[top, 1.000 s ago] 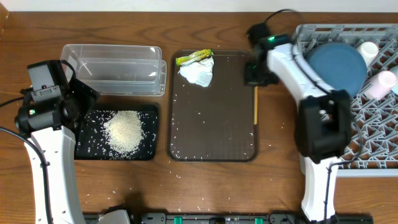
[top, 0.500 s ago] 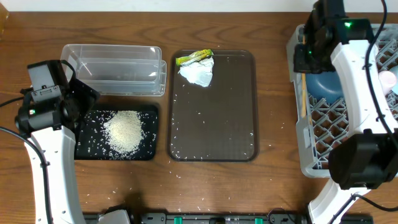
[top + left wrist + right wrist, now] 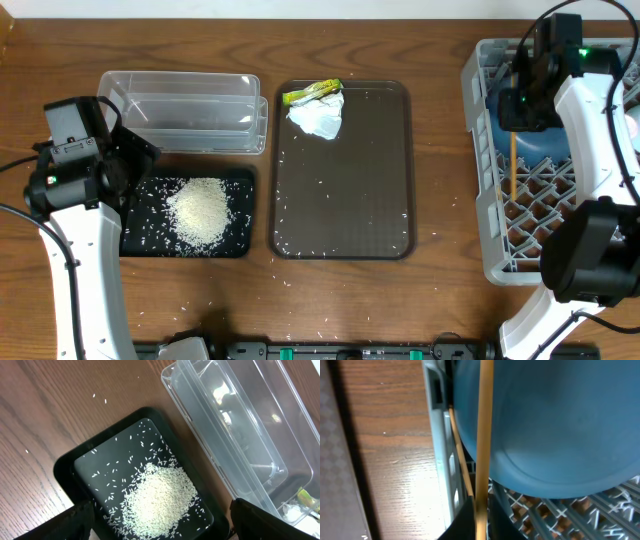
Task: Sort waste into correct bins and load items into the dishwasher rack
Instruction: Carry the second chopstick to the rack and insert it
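Overhead: the right gripper (image 3: 523, 100) hangs over the rack (image 3: 480, 200) at the tabletop's right edge. The chopstick points from it toward the near edge, beside the blue bowl (image 3: 538, 148).

Left wrist: the left gripper (image 3: 160, 527) gapes wide and empty above the rice (image 3: 160, 495), far from the rack.

Right wrist: the jaws are narrow around the chopstick, whose long axis runs straight ahead across the bowl.

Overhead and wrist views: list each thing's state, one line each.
left gripper: open, empty
right gripper: around the chopstick, grip unclear
chopstick: inside the rack outline, by its wall
dark-blue bowl: in the rack
rice: piled in the black tray, strays on the brown tray
clear tub: upright, looks empty
tissue: crumpled, on the brown tray
wrapper: beside the tissue
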Controlling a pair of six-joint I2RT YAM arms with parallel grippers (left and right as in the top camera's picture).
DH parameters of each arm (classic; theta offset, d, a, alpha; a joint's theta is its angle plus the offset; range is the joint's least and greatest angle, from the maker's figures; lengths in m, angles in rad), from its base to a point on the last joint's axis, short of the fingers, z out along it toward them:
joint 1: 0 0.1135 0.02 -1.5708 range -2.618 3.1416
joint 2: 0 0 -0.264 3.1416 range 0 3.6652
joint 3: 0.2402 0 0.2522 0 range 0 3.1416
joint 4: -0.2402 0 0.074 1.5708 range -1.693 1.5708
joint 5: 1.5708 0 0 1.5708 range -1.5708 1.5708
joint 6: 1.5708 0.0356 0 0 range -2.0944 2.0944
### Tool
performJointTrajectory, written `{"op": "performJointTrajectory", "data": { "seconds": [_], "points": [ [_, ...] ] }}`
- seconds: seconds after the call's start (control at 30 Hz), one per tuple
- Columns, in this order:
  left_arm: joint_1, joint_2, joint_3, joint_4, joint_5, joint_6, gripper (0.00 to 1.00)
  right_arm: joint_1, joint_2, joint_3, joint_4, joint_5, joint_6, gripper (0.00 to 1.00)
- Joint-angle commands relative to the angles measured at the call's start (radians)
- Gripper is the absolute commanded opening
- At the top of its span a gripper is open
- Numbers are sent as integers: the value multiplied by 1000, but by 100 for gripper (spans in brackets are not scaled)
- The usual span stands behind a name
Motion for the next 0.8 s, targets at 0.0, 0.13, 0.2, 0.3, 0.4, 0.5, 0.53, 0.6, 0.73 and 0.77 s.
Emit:
{"op": "performJointTrajectory", "data": {
  "seconds": [0.0,0.13,0.2,0.3,0.4,0.5,0.53,0.6,0.73,0.77],
  "points": [
    [3,0,10,-3,-2,-16,89,-3,3,-33,16,7,-20,29],
    [3,0,10,-3,-2,-16,89,-1,2,-41,22,-11,-16,39],
    [3,0,10,-3,-2,-16,89,-1,2,-41,22,-23,-15,41],
    [3,0,10,-3,-2,-16,89,-1,2,-41,18,-23,28,42],
    [3,0,10,-3,-2,-16,89,0,-2,-40,5,-25,98,39],
    [3,0,10,-3,-2,-16,89,4,-13,-40,-6,-72,144,32],
    [3,0,10,-3,-2,-16,89,5,-19,-40,-5,-101,156,32],
    [3,0,10,-3,-2,-16,90,10,-34,-40,4,-182,167,31],
    [3,0,10,-3,-2,-16,90,16,-50,-40,50,-348,167,35],
    [3,0,10,-3,-2,-16,90,18,-50,-40,64,-395,167,38]
  ]
}}
